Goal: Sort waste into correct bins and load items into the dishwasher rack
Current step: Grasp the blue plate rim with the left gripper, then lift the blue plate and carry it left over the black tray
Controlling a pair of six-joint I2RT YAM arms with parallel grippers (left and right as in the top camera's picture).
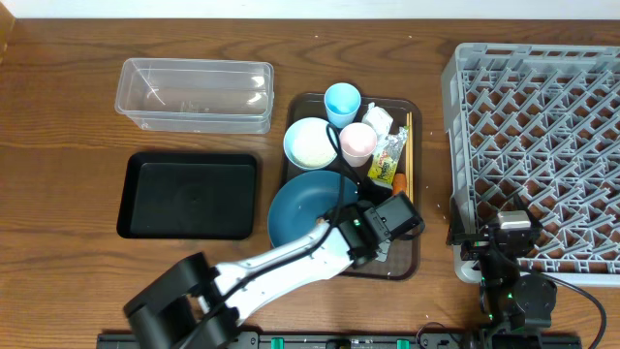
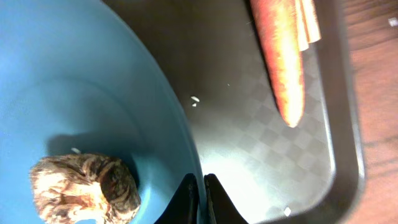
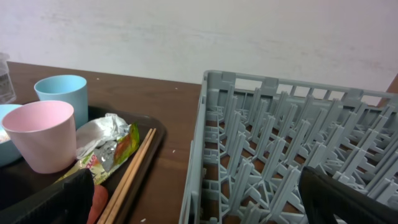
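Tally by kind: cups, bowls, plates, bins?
Cups: 2, light-blue cup, pink cup
Bowls: 1, light-blue bowl
Plates: 1, blue plate
Bins: 2, black tray, clear tub
Total: 6

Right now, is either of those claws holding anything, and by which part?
The left gripper is pinched shut on the large blue plate, by its rim on the side facing the carrot. The right gripper stands open and holds nothing.

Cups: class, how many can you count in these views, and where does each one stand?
2. The light-blue cup stands at the top edge of the brown tray in the overhead view. The pink cup is just below it, right of the light-blue bowl. None appears hidden.
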